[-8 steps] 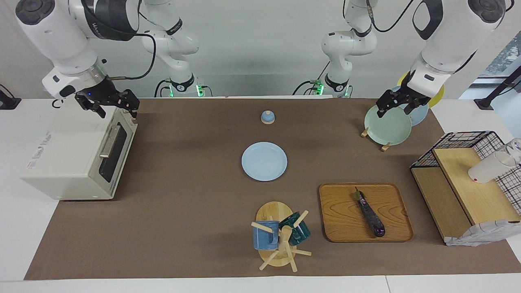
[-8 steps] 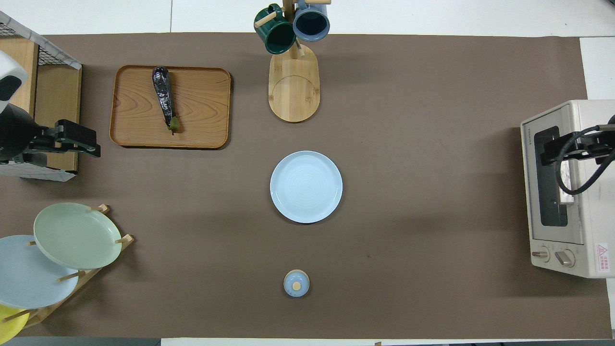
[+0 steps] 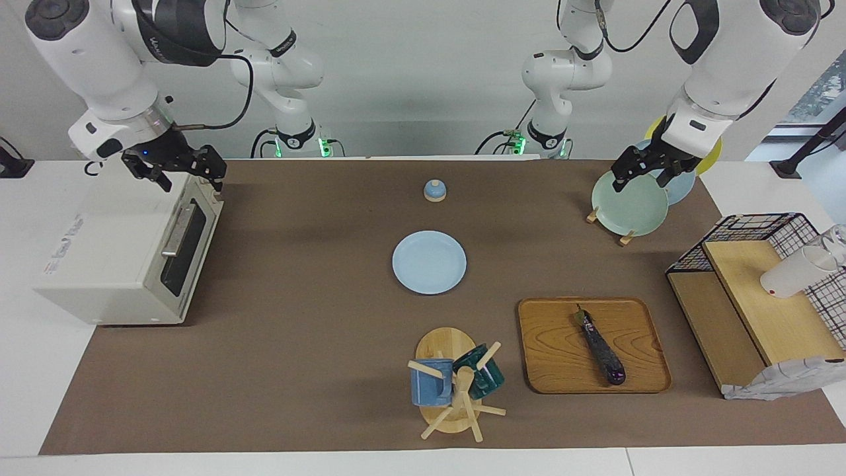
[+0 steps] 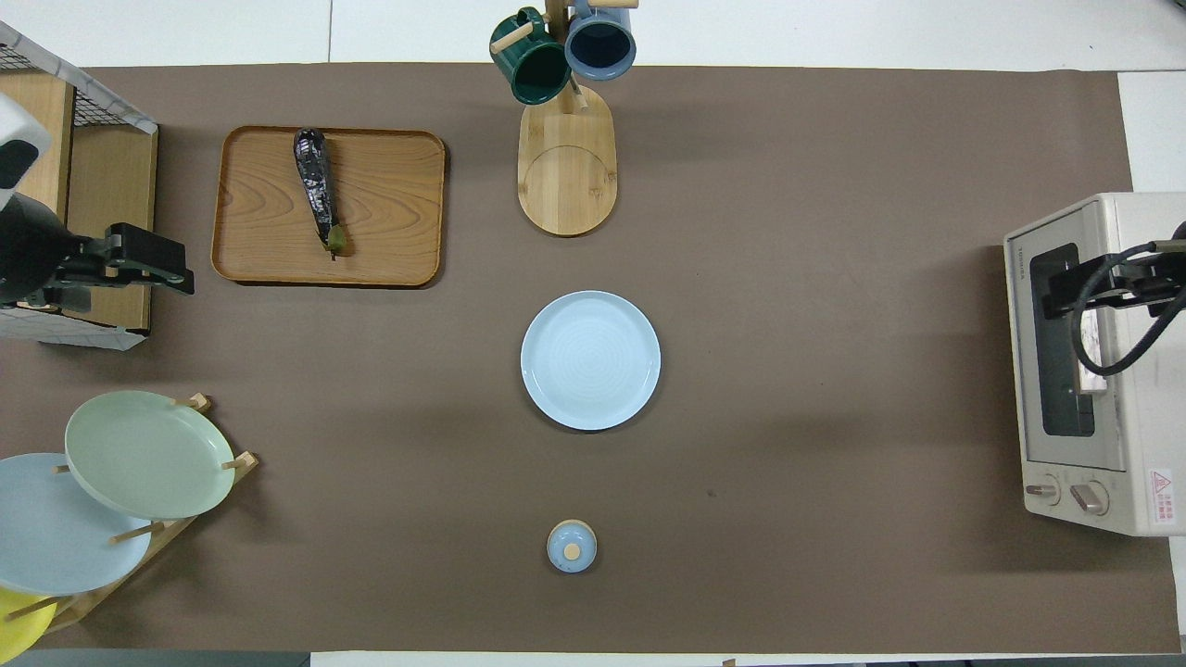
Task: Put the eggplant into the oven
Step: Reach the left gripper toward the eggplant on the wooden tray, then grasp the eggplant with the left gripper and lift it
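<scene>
The eggplant [image 3: 601, 347] lies on a wooden tray [image 3: 555, 357] toward the left arm's end of the table, with its green stem end toward the robots; it also shows in the overhead view [image 4: 315, 181]. The cream oven [image 3: 112, 251] stands at the right arm's end with its dark glass door shut and also shows in the overhead view [image 4: 1126, 435]. My right gripper [image 3: 188, 175] hangs open over the oven's top front edge, near the handle. My left gripper [image 3: 641, 178] hangs open and empty near the wire-and-wood shelf, not far from the eggplant.
A light blue plate [image 3: 429, 262] lies mid-table. A mug tree [image 3: 453, 383] with two mugs stands beside the tray. A small blue lidded pot [image 3: 434, 190] sits near the robots. A rack of plates [image 3: 628, 208] and a wire-and-wood shelf [image 3: 760, 291] stand at the left arm's end.
My left gripper has shifted slightly. The right gripper, the eggplant and the oven have not moved.
</scene>
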You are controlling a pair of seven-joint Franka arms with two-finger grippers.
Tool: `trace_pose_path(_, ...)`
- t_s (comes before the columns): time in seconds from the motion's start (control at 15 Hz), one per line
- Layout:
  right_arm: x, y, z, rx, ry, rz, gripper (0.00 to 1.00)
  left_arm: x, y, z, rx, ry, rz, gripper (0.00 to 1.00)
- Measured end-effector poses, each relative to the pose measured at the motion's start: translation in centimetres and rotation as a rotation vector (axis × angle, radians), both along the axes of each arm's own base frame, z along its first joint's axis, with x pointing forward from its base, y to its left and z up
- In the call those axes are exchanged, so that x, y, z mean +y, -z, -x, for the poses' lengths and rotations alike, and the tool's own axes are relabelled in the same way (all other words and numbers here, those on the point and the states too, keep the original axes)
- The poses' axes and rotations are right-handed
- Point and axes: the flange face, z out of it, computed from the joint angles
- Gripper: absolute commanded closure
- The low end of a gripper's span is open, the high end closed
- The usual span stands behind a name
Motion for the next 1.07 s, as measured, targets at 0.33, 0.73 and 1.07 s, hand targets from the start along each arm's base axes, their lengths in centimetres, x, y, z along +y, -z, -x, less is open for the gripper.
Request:
trace_pose_path(0.33,0.0,0.0,0.0,0.000,0.000,0.000,0.00,0.0,-0.5,-0.9,-0.069,-0.005,0.008,0.00)
trace_pose_path(0.73,0.0,0.0,0.0,0.000,0.000,0.000,0.00,-0.1,4.2,-6.0,-0.095,-0.016,0.018,0.00)
trace_pose_path(1.07,0.0,0.0,0.0,0.000,0.000,0.000,0.00,-0.4,12.3,-12.8,-0.152,-0.029,0.034,0.00)
